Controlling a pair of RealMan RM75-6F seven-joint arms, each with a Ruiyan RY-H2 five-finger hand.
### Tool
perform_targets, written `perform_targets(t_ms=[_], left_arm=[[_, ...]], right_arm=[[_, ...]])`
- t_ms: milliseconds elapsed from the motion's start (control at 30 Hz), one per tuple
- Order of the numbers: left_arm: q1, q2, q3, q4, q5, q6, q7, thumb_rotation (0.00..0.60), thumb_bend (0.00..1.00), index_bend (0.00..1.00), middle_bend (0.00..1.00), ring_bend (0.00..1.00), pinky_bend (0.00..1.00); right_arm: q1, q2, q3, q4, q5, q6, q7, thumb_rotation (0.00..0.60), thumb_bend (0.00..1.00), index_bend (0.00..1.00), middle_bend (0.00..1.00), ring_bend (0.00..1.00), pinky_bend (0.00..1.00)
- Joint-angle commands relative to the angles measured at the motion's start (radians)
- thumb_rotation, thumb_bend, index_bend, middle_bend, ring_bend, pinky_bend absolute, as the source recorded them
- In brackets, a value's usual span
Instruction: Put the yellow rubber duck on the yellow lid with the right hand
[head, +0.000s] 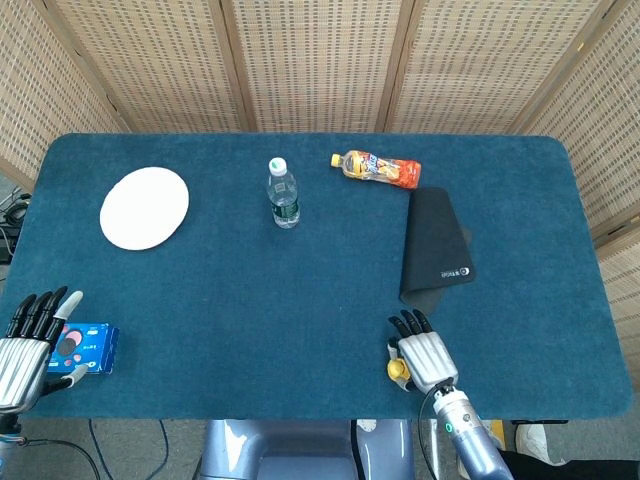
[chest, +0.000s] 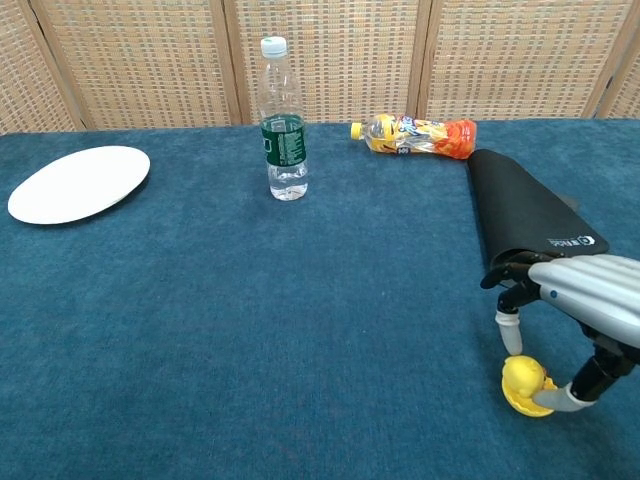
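The yellow rubber duck (chest: 525, 376) sits on the yellow lid (chest: 519, 403) near the table's front edge on the right. My right hand (chest: 590, 298) arches over it. One fingertip (chest: 512, 340) touches the duck's top and the thumb presses its lower right side, so the duck is pinched. From above, the duck shows at the left side of the right hand (head: 424, 354), and the lid cannot be made out there. My left hand (head: 27, 346) lies at the front left corner with its fingers spread, holding nothing.
A blue box (head: 86, 347) lies beside the left hand. A black mat (chest: 528, 213) stretches just behind the right hand. Further back are a lying orange drink bottle (chest: 415, 135), an upright water bottle (chest: 283, 125) and a white plate (chest: 78, 183).
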Motion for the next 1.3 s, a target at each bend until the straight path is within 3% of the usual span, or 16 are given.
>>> perform_targets(t_ms=[33, 167, 267, 567, 867, 1133, 1300], left_arm=[[0.0, 0.001, 0.0, 0.0, 0.0, 0.001, 0.0, 0.6, 0.11, 0.0, 0.0, 0.0, 0.0], [0.0, 0.002, -0.002, 0.0, -0.003, 0.0, -0.005, 0.6, 0.11, 0.0, 0.0, 0.0, 0.0], [-0.001, 0.004, 0.0, 0.0, 0.001, -0.002, -0.003, 0.6, 0.11, 0.0, 0.0, 0.0, 0.0], [0.003, 0.005, 0.001, -0.004, 0.007, 0.007, -0.001, 0.6, 0.11, 0.0, 0.0, 0.0, 0.0], [0.003, 0.008, 0.0, -0.005, 0.003, 0.006, -0.007, 0.6, 0.11, 0.0, 0.0, 0.0, 0.0], [0.005, 0.007, -0.003, -0.003, 0.0, 0.008, -0.008, 0.6, 0.11, 0.0, 0.0, 0.0, 0.0], [0.003, 0.002, -0.004, 0.001, -0.002, 0.004, -0.002, 0.6, 0.11, 0.0, 0.0, 0.0, 0.0]], right_arm=[[-0.001, -0.002, 0.004, 0.001, 0.003, -0.007, -0.002, 0.6, 0.16, 0.54, 0.09, 0.0, 0.0], [-0.007, -0.001, 0.0, 0.007, 0.004, -0.011, -0.011, 0.6, 0.13, 0.4, 0.0, 0.0, 0.0], [-0.014, 0.009, 0.002, 0.007, 0.011, -0.013, -0.009, 0.6, 0.13, 0.35, 0.0, 0.0, 0.0], [-0.042, 0.061, 0.015, -0.007, -0.043, 0.003, 0.079, 0.6, 0.12, 0.27, 0.0, 0.0, 0.0], [-0.106, 0.174, 0.024, -0.019, -0.18, 0.097, 0.234, 0.6, 0.11, 0.17, 0.0, 0.0, 0.0], [-0.215, 0.23, -0.007, 0.123, -0.337, 0.256, 0.424, 0.6, 0.1, 0.01, 0.0, 0.0, 0.0], [-0.262, 0.234, -0.014, 0.212, -0.385, 0.319, 0.508, 0.6, 0.09, 0.0, 0.0, 0.0, 0.0]])
